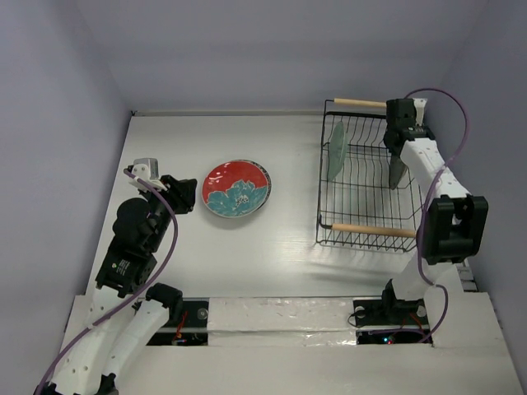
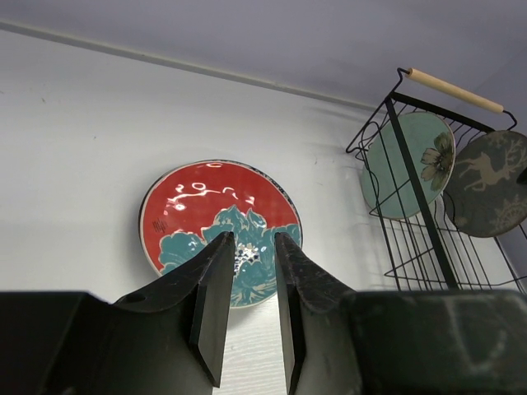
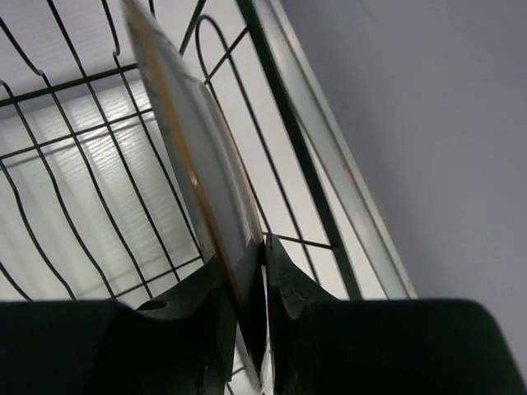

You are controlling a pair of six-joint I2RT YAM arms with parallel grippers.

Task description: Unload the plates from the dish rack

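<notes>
A red plate (image 1: 237, 188) with a teal flower lies flat on the table, left of the dish rack (image 1: 366, 230). My left gripper (image 1: 188, 195) sits just left of it, open with nothing between the fingers; in the left wrist view the red plate (image 2: 206, 206) lies just beyond the left gripper (image 2: 254, 239). A mint green plate (image 1: 335, 151) stands at the rack's left side. Over the rack's right side, my right gripper (image 1: 397, 158) is shut on the rim of an upright dark plate (image 1: 398, 176). The right wrist view shows that gripper (image 3: 263, 251) pinching the plate (image 3: 193, 148) edge-on.
The rack's black wires (image 3: 288, 123) and two wooden handles (image 1: 360, 102) surround the gripped plate. The right wall stands close to the right of the rack. In the left wrist view the mint plate (image 2: 409, 164) and a dark deer-patterned plate (image 2: 492, 183) stand in the rack (image 2: 420, 197).
</notes>
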